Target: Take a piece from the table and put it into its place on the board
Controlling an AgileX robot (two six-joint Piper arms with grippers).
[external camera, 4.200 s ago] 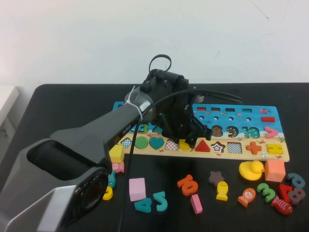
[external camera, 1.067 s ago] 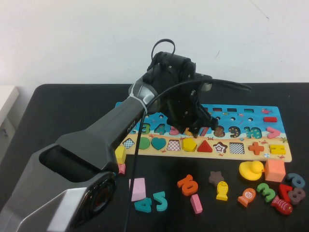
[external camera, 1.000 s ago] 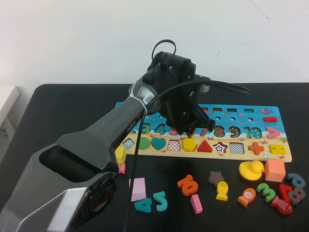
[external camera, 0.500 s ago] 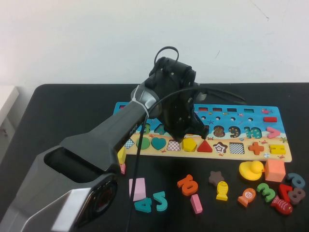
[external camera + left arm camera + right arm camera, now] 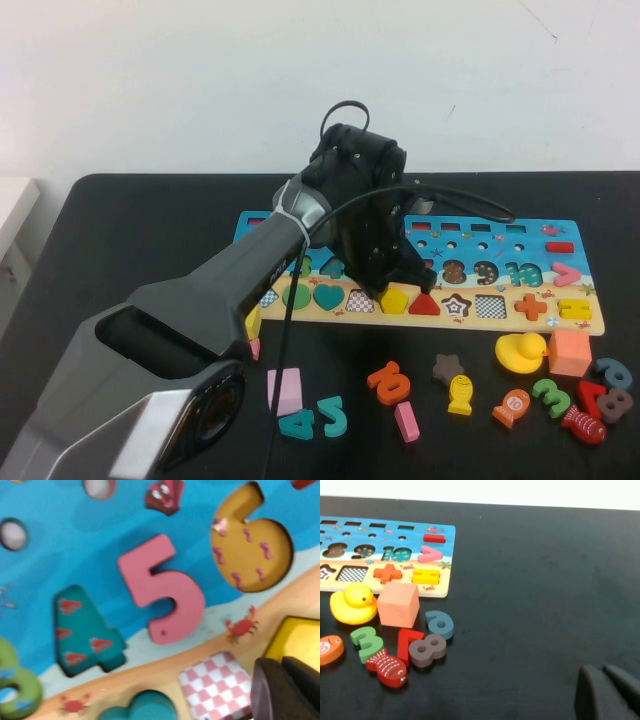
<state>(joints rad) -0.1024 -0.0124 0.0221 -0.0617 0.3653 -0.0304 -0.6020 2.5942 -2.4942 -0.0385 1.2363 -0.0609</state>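
The yellow pentagon piece (image 5: 396,300) lies in its slot in the sandy strip of the board (image 5: 560,262), between a checkered square slot and a red triangle. My left gripper (image 5: 384,290) reaches over the board with its tips down at the piece's left edge. In the left wrist view the dark fingers (image 5: 282,690) are shut together, nothing between them, and the yellow piece (image 5: 300,639) lies right beside them on the board (image 5: 75,545). My right gripper (image 5: 607,692) hovers shut over bare black table (image 5: 545,580), far from the board (image 5: 440,540).
Loose pieces lie on the table (image 5: 130,230) in front of the board: a yellow duck (image 5: 520,351), an orange cube (image 5: 567,352), a pink block (image 5: 285,389), an orange 10 (image 5: 389,382) and several numbers and fish. A yellow cube (image 5: 250,322) is half hidden by the left arm.
The left gripper has shut and risen a little near the yellow pentagon in the shape strip. The pentagon stays in its slot.
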